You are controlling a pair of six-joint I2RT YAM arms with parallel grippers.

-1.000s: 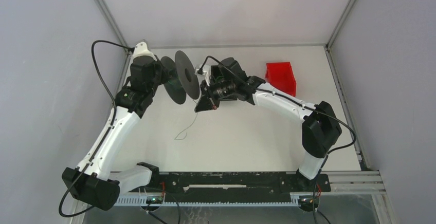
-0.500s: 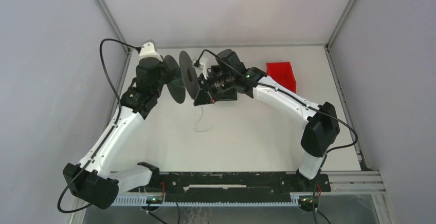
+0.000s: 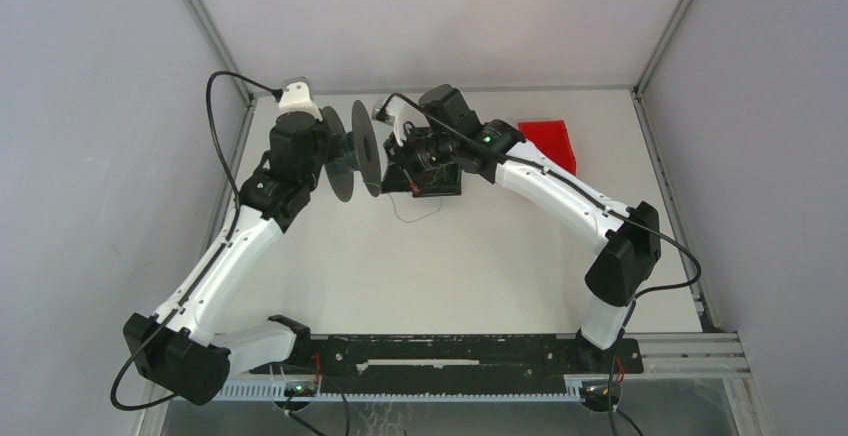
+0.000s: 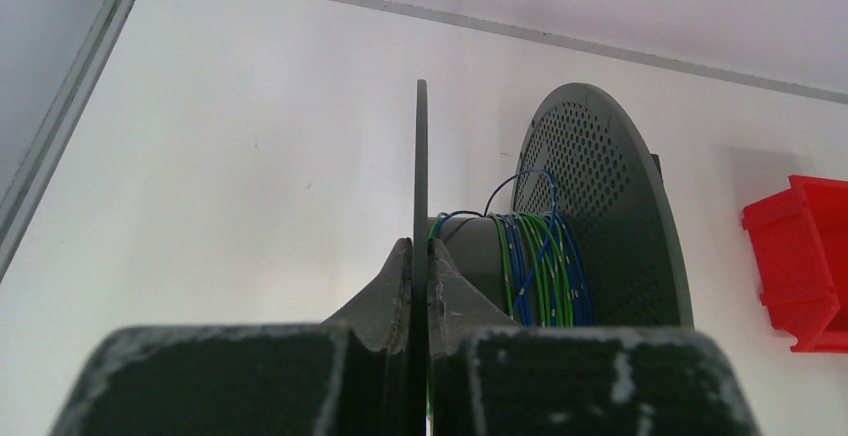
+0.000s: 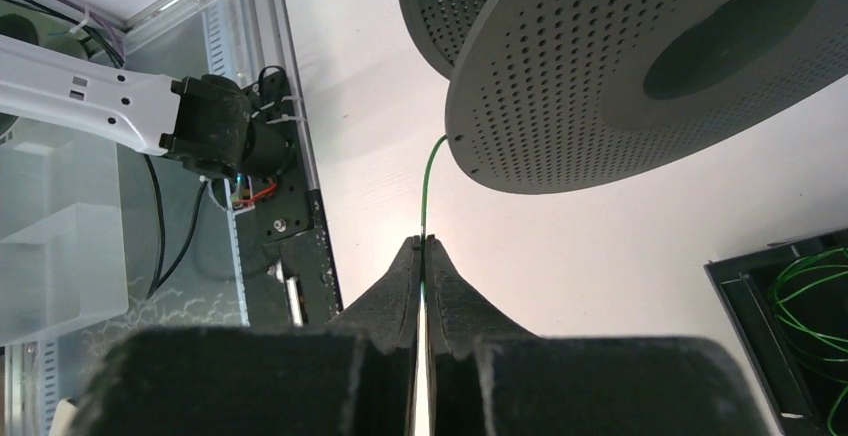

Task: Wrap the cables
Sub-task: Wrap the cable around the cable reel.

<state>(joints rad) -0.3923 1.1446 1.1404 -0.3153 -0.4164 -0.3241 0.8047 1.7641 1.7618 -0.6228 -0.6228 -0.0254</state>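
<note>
1. The left gripper point(image 4: 420, 254) pinches the near flange of the grey spool point(image 4: 603, 206), which is held on edge above the surface, a little left of centre.
2. The right gripper point(image 5: 422, 253) is clamped on a green wire point(image 5: 428, 181) that runs to the spool's rim.
3. A red bin point(image 3: 550, 144) sits well to the right.

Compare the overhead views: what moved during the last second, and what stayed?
The right gripper, pinching the green wire, swung farther back beside the spool, dragging the loose tail along. The left gripper turned the spool slightly in place. Both grips and the red bin stayed.
</note>
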